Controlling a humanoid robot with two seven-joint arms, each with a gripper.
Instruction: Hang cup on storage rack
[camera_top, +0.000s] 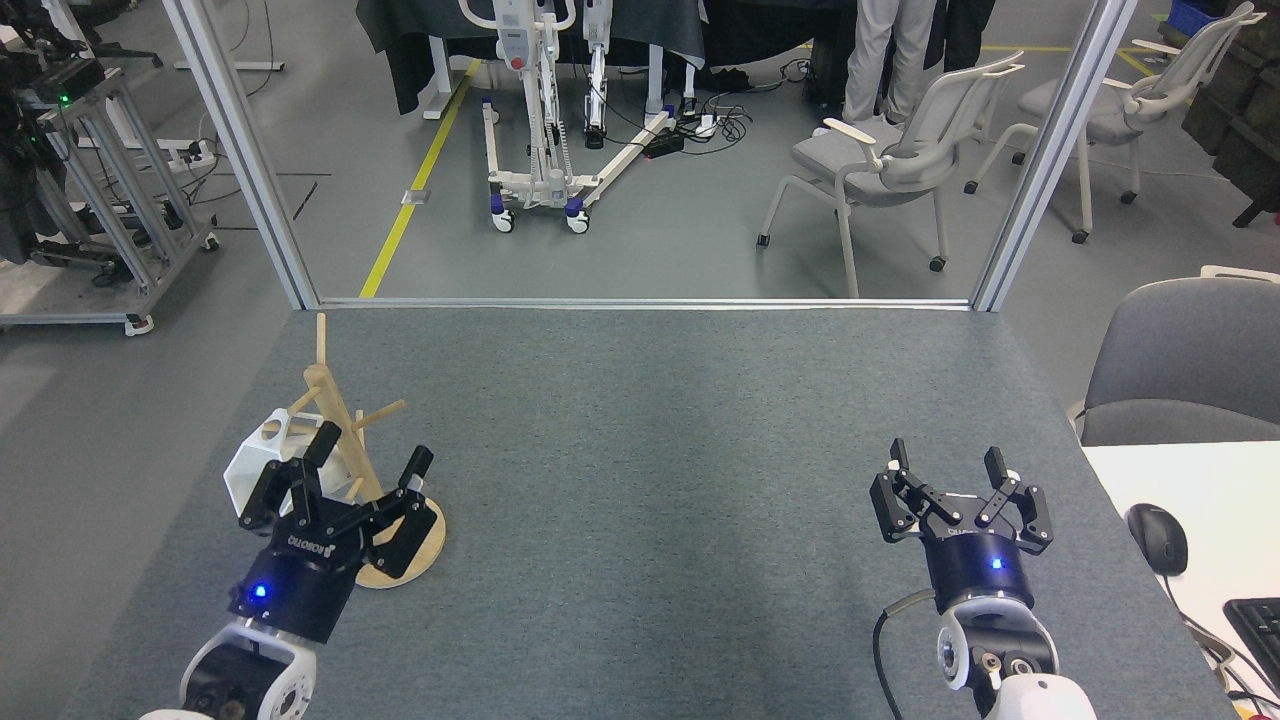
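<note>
Cup (250, 470) hung on rack (340, 420) — left tool (370, 450) open before it.

The cup (248, 468) is plain white, without pattern. The storage rack (345, 430) is light, pale wood, post, pegs and round base alike. The rack stands on a tabletop (640, 450) covered in speckled grey-blue felt. The left gripper (368, 452) is black with white lettering and a small blue light on its body; the right gripper (950, 470) is black too, with the same blue light. A yellow stripe (415, 180) crosses the grey floor (680, 220).
</note>
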